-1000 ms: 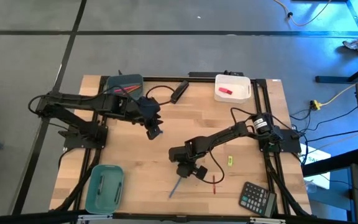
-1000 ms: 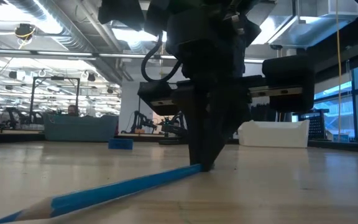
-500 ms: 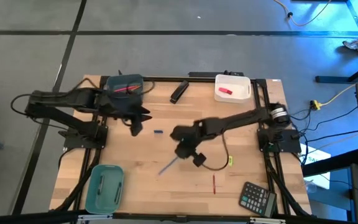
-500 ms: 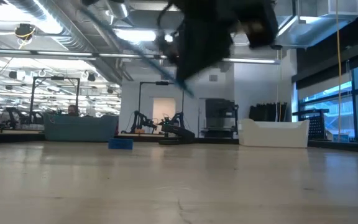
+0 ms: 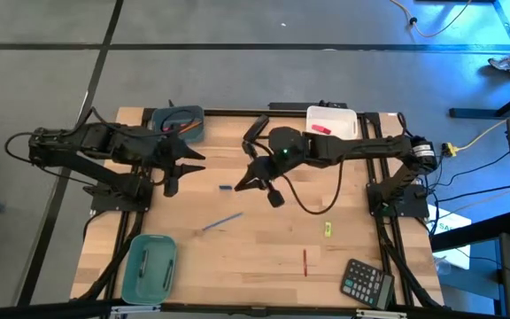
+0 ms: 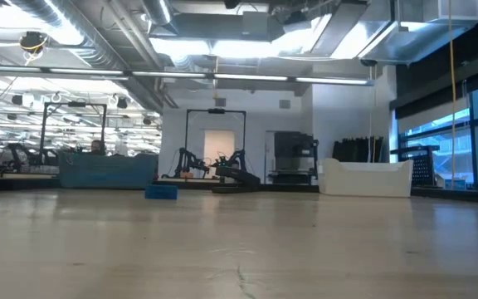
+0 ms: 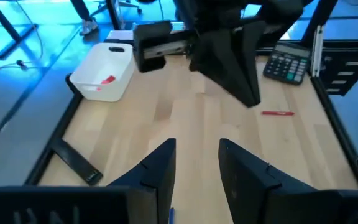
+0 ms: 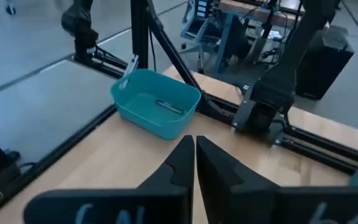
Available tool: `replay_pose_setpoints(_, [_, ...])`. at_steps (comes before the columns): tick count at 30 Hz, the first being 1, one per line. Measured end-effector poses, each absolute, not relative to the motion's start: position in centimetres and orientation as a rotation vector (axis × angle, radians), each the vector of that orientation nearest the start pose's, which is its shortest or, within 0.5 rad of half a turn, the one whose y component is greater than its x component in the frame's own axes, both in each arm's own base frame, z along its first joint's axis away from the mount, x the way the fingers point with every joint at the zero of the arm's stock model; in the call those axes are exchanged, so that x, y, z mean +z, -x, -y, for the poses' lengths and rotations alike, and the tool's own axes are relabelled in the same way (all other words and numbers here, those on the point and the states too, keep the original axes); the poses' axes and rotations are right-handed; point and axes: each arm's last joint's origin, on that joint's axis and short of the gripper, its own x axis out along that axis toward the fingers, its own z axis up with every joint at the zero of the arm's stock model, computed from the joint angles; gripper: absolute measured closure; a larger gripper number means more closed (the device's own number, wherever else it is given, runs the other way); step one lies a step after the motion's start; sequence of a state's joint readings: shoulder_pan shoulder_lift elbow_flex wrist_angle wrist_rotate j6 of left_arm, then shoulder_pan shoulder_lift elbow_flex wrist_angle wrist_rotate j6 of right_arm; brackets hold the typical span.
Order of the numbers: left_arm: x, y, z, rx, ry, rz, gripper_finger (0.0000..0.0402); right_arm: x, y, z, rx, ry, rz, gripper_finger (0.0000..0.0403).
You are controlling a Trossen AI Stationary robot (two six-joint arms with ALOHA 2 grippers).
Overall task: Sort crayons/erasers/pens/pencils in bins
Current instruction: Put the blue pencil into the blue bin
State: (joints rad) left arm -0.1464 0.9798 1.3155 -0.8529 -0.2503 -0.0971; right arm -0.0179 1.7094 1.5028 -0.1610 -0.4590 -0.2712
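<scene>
Looking down on the table, we see the right gripper point(image 5: 244, 183) raised near the middle with its fingers pressed together on nothing, which its own wrist view confirms, while the bright blue pencil point(image 5: 222, 221) shows on the wood well apart from it, held by neither arm. The first risk, as we judge it, is that this arm travels on toward a bin with nothing in its grasp, so the pencil never gets sorted. If the pencil is loose it may also roll, and a grab aimed at its present spot would then close on bare table. Its natural home looks to be the blue-grey bin point(image 5: 177, 122), where pink-red sticks already lie. Dropping it into the teal bin point(image 5: 149, 266), which holds a dark pen, or the white bin point(image 5: 332, 124), which holds a red eraser point(image 5: 319, 129), would spoil the sort. The left gripper point(image 5: 191, 164) hovers just in front of the blue-grey bin with its fingers apart and empty, facing the right arm. Both arms reaching for the pencil at once could collide, or sweep it toward the table edge. A dark red pen point(image 5: 305, 261) also waits on the near side, beside a calculator point(image 5: 366, 282), and a careless pass there could knock it off its line.
</scene>
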Motion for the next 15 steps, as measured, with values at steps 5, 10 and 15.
replay_pose_setpoints(5, [41.2,-16.7,1.3,0.181,-0.037,-0.504,0.0288,32.7,-39.5,-0.1,0.41,0.162,-0.42,0.0382])
replay_pose_setpoints(10, [41.2,-16.6,0.8,0.249,-0.059,-0.507,0.0288,28.2,-40.8,-0.8,0.334,0.151,-0.647,0.0378])
replay_pose_setpoints(15, [41.2,-16.7,0.2,0.27,-0.114,-0.518,0.0288,22.9,-43.0,-1.7,0.29,0.098,-0.783,0.0343])
